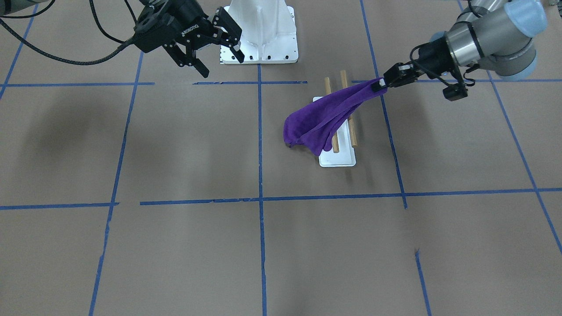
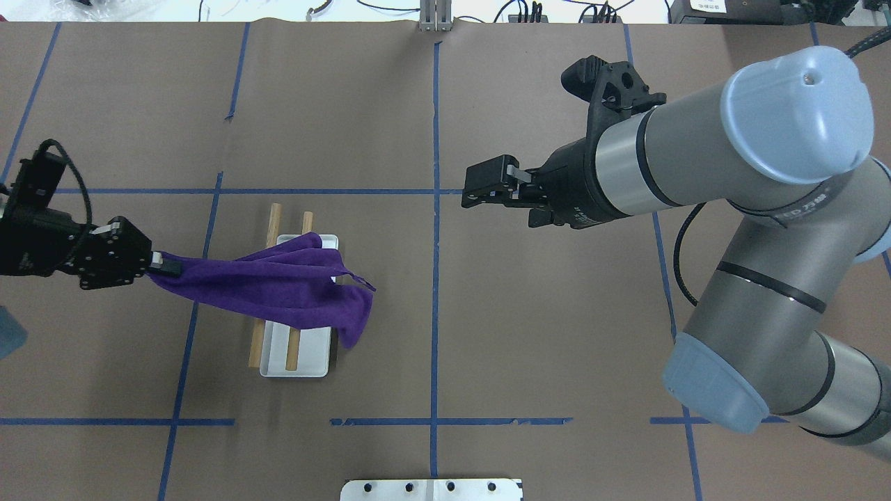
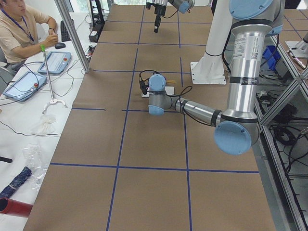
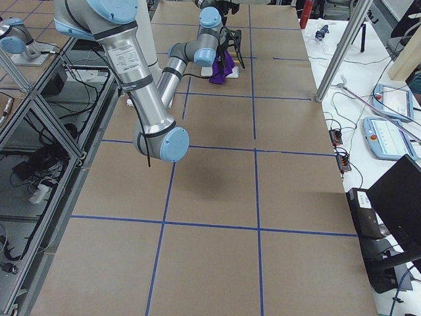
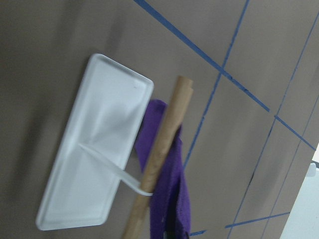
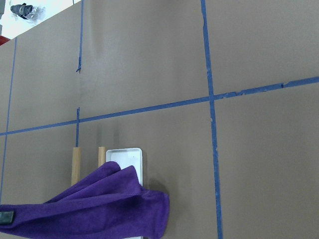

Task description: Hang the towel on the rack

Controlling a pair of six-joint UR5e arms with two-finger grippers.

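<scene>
The purple towel (image 1: 325, 118) lies slantwise over the rack's two wooden dowels (image 1: 344, 77), with its free end hanging past the white base (image 1: 338, 160). My left gripper (image 1: 381, 82) is shut on one corner of the towel and holds it stretched, out to the rack's side. In the overhead view the left gripper (image 2: 156, 266) is left of the rack (image 2: 275, 216) and the towel (image 2: 278, 285) crosses both dowels. My right gripper (image 1: 219, 61) is open and empty, high above the table and far from the rack. The left wrist view shows one dowel (image 5: 164, 144) with the towel (image 5: 169, 199) over it.
The large white bolted pedestal (image 1: 263, 30) stands at the robot's side of the table, behind the rack. Blue tape lines (image 1: 260, 145) grid the brown table. An operator (image 3: 19, 29) sits at a side desk with tablets.
</scene>
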